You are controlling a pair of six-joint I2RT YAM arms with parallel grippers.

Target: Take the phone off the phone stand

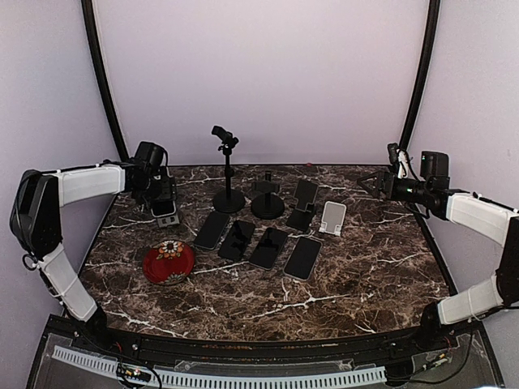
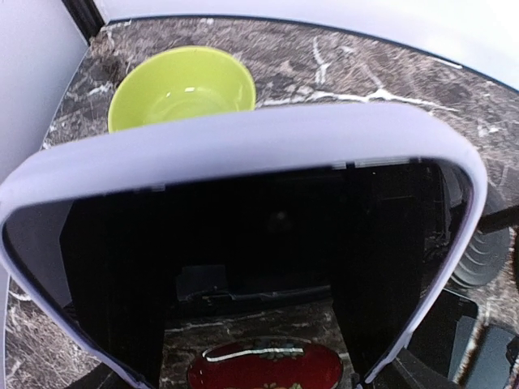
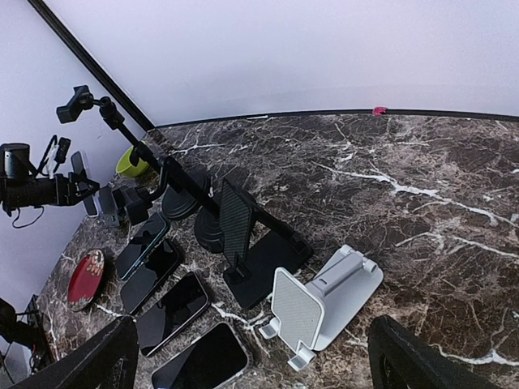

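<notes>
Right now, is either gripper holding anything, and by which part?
The left gripper holds the lavender-cased phone. The phone fills the left wrist view, so the place of the grip cannot be told. The right gripper is open and empty.

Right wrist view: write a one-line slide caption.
Open fingers frame a white stand, a black stand and flat-lying phones on the marble table.

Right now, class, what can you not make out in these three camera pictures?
Left gripper: finger contact, left wrist view, covered by the lavender-cased black phone.
Lime-green round bowl: near rim hidden by that phone; top view, hidden behind the left arm.
Red floral plate: cut off by the left wrist view's bottom edge.
</notes>
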